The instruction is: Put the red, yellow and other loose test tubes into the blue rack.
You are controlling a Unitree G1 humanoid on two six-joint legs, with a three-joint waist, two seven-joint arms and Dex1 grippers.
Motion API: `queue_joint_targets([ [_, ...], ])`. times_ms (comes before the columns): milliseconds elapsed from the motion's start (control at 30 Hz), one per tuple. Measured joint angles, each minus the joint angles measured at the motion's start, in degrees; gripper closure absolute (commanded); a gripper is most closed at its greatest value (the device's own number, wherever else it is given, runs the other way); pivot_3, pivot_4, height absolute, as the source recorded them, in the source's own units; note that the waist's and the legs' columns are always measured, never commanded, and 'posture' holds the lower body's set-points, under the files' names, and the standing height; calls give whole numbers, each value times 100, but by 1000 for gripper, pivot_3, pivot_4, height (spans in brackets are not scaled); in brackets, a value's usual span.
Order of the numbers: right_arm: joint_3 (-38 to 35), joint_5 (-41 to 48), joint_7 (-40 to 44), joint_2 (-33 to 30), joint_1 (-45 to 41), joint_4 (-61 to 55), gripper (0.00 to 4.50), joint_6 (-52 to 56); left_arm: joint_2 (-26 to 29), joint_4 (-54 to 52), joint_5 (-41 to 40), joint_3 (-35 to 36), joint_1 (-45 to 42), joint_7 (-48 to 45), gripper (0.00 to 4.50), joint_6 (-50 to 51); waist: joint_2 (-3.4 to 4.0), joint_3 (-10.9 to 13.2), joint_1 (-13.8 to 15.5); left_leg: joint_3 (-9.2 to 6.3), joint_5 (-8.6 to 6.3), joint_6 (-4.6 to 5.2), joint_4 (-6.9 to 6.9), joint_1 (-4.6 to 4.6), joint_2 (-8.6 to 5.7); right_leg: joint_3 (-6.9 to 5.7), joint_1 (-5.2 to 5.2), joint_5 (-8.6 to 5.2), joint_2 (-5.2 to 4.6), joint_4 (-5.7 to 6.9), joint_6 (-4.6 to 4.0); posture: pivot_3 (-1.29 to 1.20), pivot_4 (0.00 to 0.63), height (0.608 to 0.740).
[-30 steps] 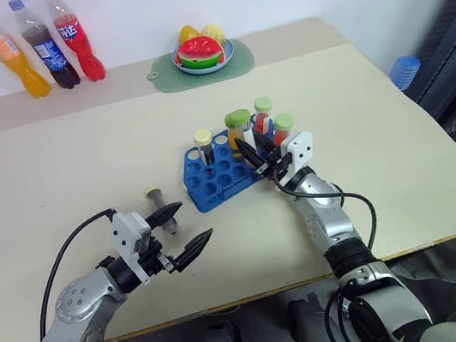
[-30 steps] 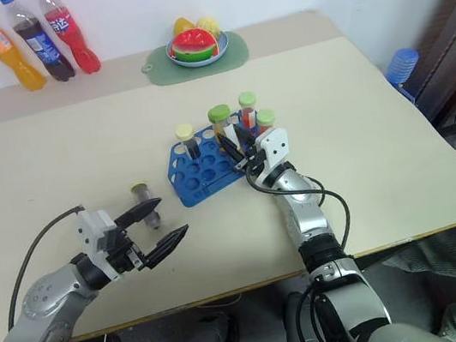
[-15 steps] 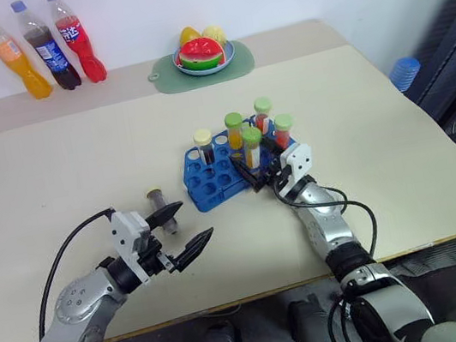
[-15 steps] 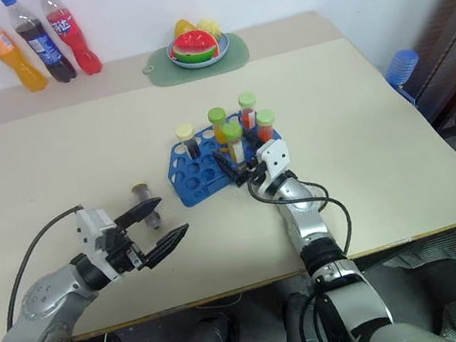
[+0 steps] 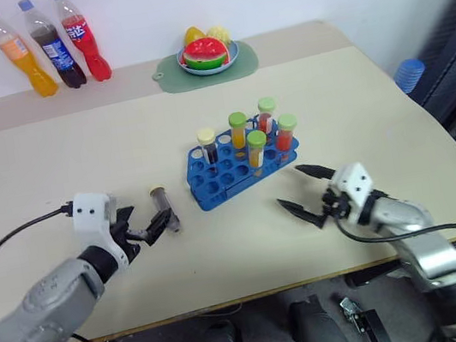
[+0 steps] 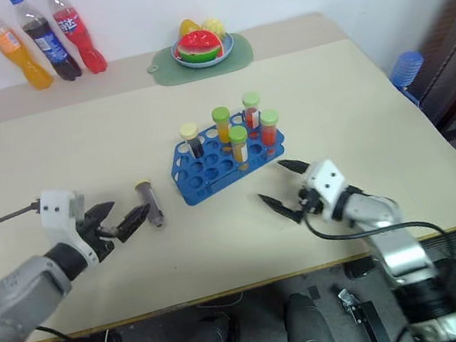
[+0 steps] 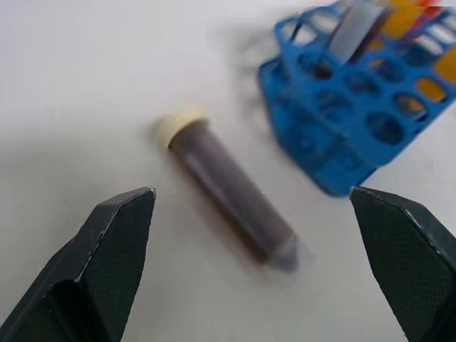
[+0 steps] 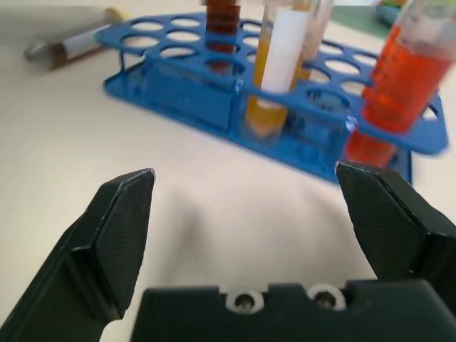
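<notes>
The two head views look forward and down from above the table (image 5: 53,164), covering its whole top from slightly offset positions (one stereo pair). The left wrist view sits close and low, facing the lying brown tube (image 7: 228,192) and blue rack (image 7: 335,121). The right wrist view faces the rack's opposite side, near table level.

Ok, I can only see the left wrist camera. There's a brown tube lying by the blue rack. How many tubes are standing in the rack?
Observer: Five tubes stand in the blue rack: one cream-capped, four green-capped.
Operator: Where's the other arm?
Observer: The right gripper is by the rack's right end, on the robot's side, jaws open and holding nothing.
Operator: Any more loose ones?
Observer: Only that brown tube lies loose on the table.
</notes>
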Motion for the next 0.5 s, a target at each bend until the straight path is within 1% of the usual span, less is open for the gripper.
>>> queue_joint_targets([
  [33,-34,87,100,-111,17,-73,19,39,135,104,-438,-58,-80,375,0,-33,0,0,-9,1,0,0,-3,1,0,0,0,0,0,-3,0,0,150,740],
  [100,-223,457,476,-436,55,-308,19,239,737,530,-2022,-562,-363,1788,0,-456,-6,4,-1,-1,0,-2,-4,2,1,1,0,-1,-1,-5,0,0,150,740],
  [133,-325,686,758,-696,50,-443,19,342,947,733,-2744,-879,-571,2558,0,-772,-3,3,11,1,0,-2,-4,2,-4,2,2,0,-9,-8,0,0,150,740],
  [167,-409,856,1005,-903,35,-577,19,410,969,836,-3171,-1085,-700,3093,0,-1034,-2,3,20,3,0,-1,-5,2,-7,2,6,0,-11,-15,1,0,150,740],
  [233,-428,1060,1314,-1103,-8,-733,19,536,808,976,-3518,-1410,-824,3724,0,-1328,-5,2,20,5,-1,-1,-4,5,-6,1,13,0,-9,-25,1,0,150,740],
  [367,-379,1198,1630,-1166,-270,-761,19,658,293,1226,-3673,-1908,-1224,4827,0,-1656,-10,5,85,14,16,-29,-1,3,-6,2,11,2,-9,-27,0,0,150,740],
  [500,-369,1182,1691,-1160,-425,-654,19,630,-65,1512,-3706,-2080,-1627,5427,0,-1710,-11,5,177,13,17,-31,2,-1,-9,2,13,2,-10,-28,0,0,150,740],
])
